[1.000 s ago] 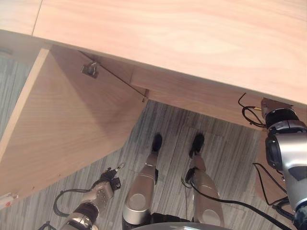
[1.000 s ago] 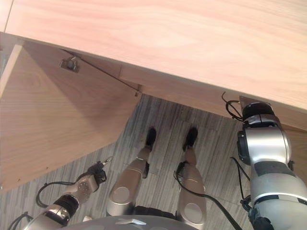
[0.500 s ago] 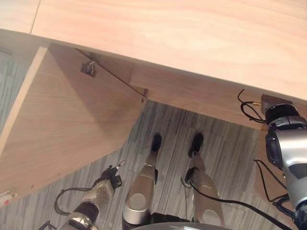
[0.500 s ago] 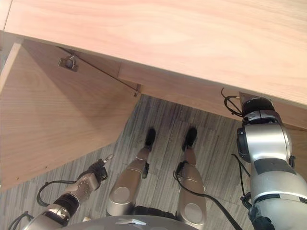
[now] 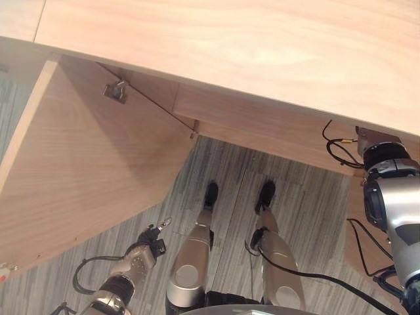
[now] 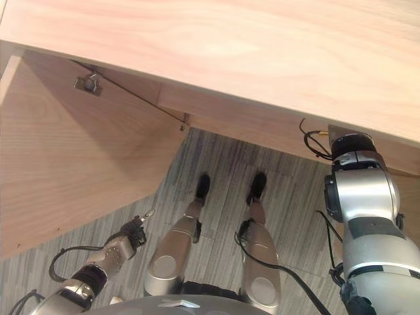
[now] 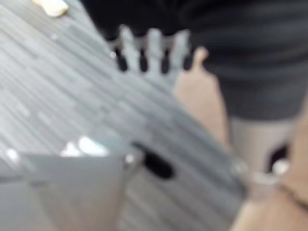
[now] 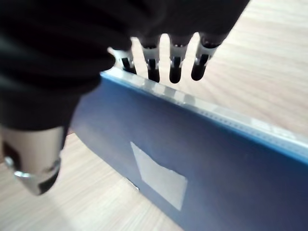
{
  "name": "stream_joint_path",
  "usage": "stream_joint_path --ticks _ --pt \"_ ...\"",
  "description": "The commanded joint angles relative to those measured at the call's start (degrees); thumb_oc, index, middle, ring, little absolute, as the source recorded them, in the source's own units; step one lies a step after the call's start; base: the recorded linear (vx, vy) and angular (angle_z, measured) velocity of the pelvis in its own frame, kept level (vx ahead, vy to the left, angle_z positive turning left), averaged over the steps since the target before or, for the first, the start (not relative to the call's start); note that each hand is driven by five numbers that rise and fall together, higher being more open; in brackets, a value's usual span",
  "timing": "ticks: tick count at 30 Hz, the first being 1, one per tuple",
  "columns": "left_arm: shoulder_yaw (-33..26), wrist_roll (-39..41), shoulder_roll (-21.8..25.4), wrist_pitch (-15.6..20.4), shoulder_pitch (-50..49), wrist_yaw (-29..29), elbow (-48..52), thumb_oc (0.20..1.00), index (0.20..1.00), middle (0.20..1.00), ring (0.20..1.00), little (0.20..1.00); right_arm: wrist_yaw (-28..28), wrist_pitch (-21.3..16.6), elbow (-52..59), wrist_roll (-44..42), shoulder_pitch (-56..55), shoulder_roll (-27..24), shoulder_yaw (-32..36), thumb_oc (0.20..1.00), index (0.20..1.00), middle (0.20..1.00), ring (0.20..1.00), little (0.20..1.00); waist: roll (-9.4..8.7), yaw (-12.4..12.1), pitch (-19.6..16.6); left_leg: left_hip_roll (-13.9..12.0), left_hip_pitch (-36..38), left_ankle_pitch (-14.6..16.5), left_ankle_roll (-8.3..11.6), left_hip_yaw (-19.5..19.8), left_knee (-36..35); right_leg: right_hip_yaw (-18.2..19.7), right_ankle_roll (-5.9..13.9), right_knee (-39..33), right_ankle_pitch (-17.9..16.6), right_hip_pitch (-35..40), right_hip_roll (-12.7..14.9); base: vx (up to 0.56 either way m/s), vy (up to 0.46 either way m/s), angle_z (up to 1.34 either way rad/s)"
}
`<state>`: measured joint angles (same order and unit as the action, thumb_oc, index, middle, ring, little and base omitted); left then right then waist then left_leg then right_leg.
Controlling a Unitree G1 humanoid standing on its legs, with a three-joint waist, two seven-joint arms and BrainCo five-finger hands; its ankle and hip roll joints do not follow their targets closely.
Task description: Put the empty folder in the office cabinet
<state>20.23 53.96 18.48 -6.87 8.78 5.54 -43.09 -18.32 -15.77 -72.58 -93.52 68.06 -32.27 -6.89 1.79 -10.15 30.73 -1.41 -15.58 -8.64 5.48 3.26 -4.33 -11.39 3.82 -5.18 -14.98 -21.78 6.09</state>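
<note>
Camera has shifted slightly; hands moved slightly too. Right hand [image 8: 159, 57] fingers open at blue folder [image 8: 202, 159], its far end cut off. Left hand [image 5: 140, 254] hangs relaxed, blurred.

Blue folder [image 8: 202, 159] (white-labelled) runs off frame.

The cabinet [image 5: 230, 46] is pale wood with a fine grain; its open door [image 5: 85, 164] matches and carries a grey metal hinge [image 5: 115, 91]. The floor [image 5: 308, 210] is grey carpet with thin striped lines. The folder [image 8: 216, 163] is dark blue with a clear sleeve edge and a pale grey label [image 8: 159, 175]. The fingers [image 8: 175, 60] are silver with dark tips.
</note>
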Motion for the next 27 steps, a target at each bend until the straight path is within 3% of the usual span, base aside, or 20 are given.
stream_joint_path --ticks 1,5,8,11,17,21,27 --pt "2.5 2.4 6.1 0.9 -2.2 0.7 0.5 1.000 1.000 1.000 1.000 1.000 1.0 -0.9 -0.3 -0.2 4.7 -5.5 -3.2 1.000 1.000 1.000 1.000 1.000 1.09 -2.3 -0.9 -4.6 -0.7 4.8 1.15 -1.5 -0.2 0.0 5.88 0.2 11.6 2.8 2.9 0.00 0.000 0.00" --pt "2.4 2.9 6.6 0.4 -2.1 1.0 1.4 1.000 1.000 1.000 1.000 1.000 -1.1 2.2 -0.4 -1.7 4.5 -5.9 -2.9 1.000 1.000 1.000 1.000 1.000 0.89 -2.3 -0.9 -4.6 -1.0 4.4 1.14 -1.5 -0.2 0.0 5.80 0.2 11.4 2.7 2.9 0.00 0.000 0.00" --pt "2.1 2.8 7.1 0.2 -2.0 1.1 1.5 1.000 1.000 1.000 1.000 1.000 -8.1 15.7 -2.0 -11.2 3.8 -6.4 -2.4 1.000 1.000 1.000 1.000 1.000 0.57 -2.5 -0.9 -4.7 -0.9 4.7 1.10 -1.5 -0.1 -0.1 5.76 0.2 11.8 3.1 2.6 0.01 -0.028 0.00" --pt "2.0 2.7 7.6 -0.1 -1.6 1.1 1.4 1.000 1.000 1.000 1.000 1.000 -12.4 21.3 -4.1 -16.2 3.6 -7.2 -2.3 1.000 1.000 1.000 1.000 1.000 0.22 -2.8 -0.9 -4.9 -1.0 4.7 1.05 -1.4 -0.1 -0.5 5.90 0.2 11.9 3.2 2.5 0.00 -0.059 -0.01" --pt "1.2 2.1 9.1 -0.3 -1.4 -0.4 0.5 1.000 1.000 1.000 1.000 1.000 -29.0 31.2 -9.9 -19.5 4.0 -9.0 0.4 1.000 1.000 1.000 1.000 1.000 -0.47 -3.7 -1.0 -5.4 -1.2 4.5 1.07 -1.1 0.0 -1.0 6.10 0.2 12.1 3.7 2.1 0.01 -0.065 -0.01" --pt "1.4 2.2 9.9 -0.4 -1.2 -0.2 1.3 1.000 1.000 1.000 1.000 1.000 -33.0 32.0 -11.9 -19.5 4.0 -10.3 -0.1 1.000 1.000 1.000 1.000 1.000 -0.81 -4.0 -1.0 -5.7 -1.3 4.4 1.08 -1.1 0.1 -1.3 6.13 0.2 12.2 3.9 1.8 0.00 -0.044 0.00" --pt "2.2 3.5 11.0 -1.1 -0.9 1.1 3.4 1.000 1.000 1.000 1.000 1.000 -34.2 32.3 -12.3 -19.5 5.0 -10.5 -1.7 1.000 1.000 1.000 1.000 1.000 -0.97 -4.3 -0.9 -5.8 -1.5 4.3 1.15 -1.0 0.1 -1.3 6.18 0.2 12.2 3.9 1.6 0.00 -0.006 0.00"
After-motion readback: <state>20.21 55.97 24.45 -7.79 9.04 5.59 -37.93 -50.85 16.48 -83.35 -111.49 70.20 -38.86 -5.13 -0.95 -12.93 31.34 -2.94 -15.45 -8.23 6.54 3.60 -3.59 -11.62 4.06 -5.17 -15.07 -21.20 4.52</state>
